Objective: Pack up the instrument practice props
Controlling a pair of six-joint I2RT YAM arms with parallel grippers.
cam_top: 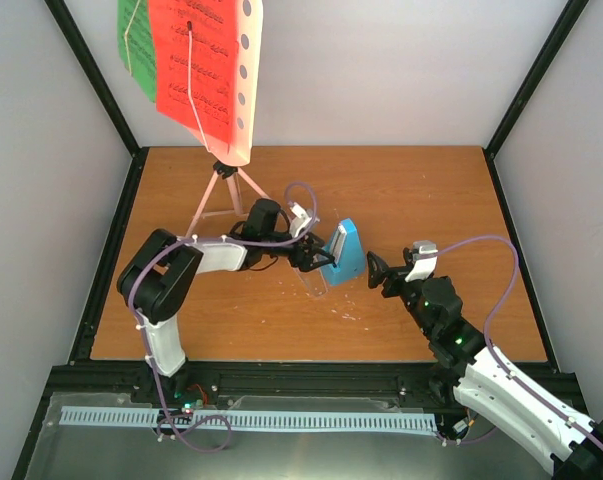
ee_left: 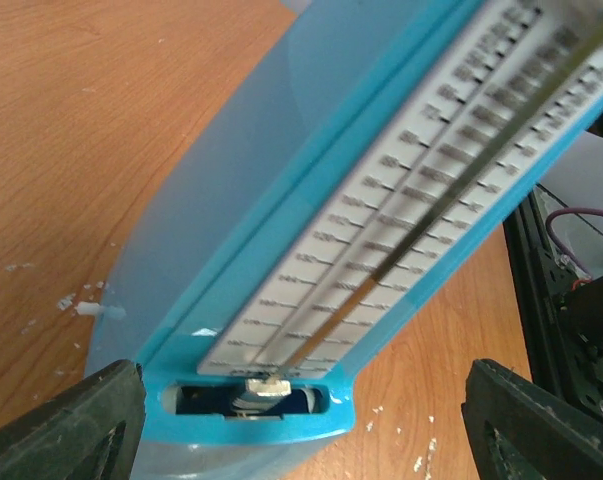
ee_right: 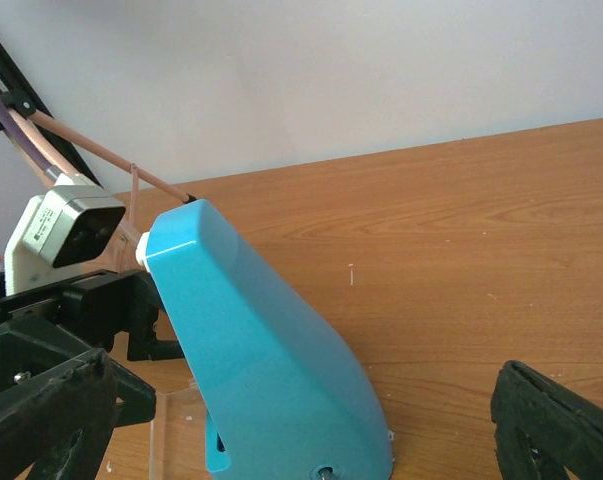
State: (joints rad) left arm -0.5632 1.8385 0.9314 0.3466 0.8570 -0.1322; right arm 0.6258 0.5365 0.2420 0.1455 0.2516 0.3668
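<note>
The small blue pyramid metronome (cam_top: pixel 343 254) stands mid-table between my two grippers. My left gripper (cam_top: pixel 317 258) is open right at its left side. In the left wrist view the scale face (ee_left: pixel 401 230) fills the frame and the jaws stand wide apart around its base. The clear cover (cam_top: pixel 316 283) lies beside the metronome under the left gripper. My right gripper (cam_top: pixel 373 270) is open and empty just right of it. The right wrist view shows the metronome's blue back (ee_right: pixel 271 370) and the cover (ee_right: pixel 176 435). The pink music stand (cam_top: pixel 221 190) holds red (cam_top: pixel 196 60) and green pages (cam_top: pixel 136 40) at the back left.
The wooden table (cam_top: pixel 431 200) is fenced by a black frame (cam_top: pixel 516 230) and grey walls. White crumbs (ee_left: pixel 86 305) lie on the wood near the metronome. The left gripper's camera block (ee_right: pixel 66 225) shows close behind the metronome.
</note>
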